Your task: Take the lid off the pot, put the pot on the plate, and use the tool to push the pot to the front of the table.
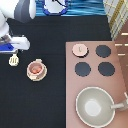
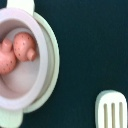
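Observation:
The pale-pink pot (image 1: pixel 35 69) sits uncovered on the cream plate (image 1: pixel 43 75) on the black table (image 1: pixel 50 105), left of the stove. In the wrist view the pot (image 2: pixel 22 87) holds reddish lumps, and the plate's rim (image 2: pixel 54 60) shows around it. The lid (image 1: pixel 79 49) rests on the stove's upper-left burner. The cream spatula (image 1: pixel 14 61) lies flat on the table to the left of the pot, and its slotted head (image 2: pixel 112 111) shows in the wrist view. My gripper (image 1: pixel 15 49) hangs just above the spatula, toward the exterior view's top.
The pinkish-brown stove (image 1: pixel 120 85) fills the exterior view's right, with three bare black burners (image 1: pixel 103 50). A large grey-beige sink basin with a tap is at its bottom. The robot's white arm crosses the top-left corner.

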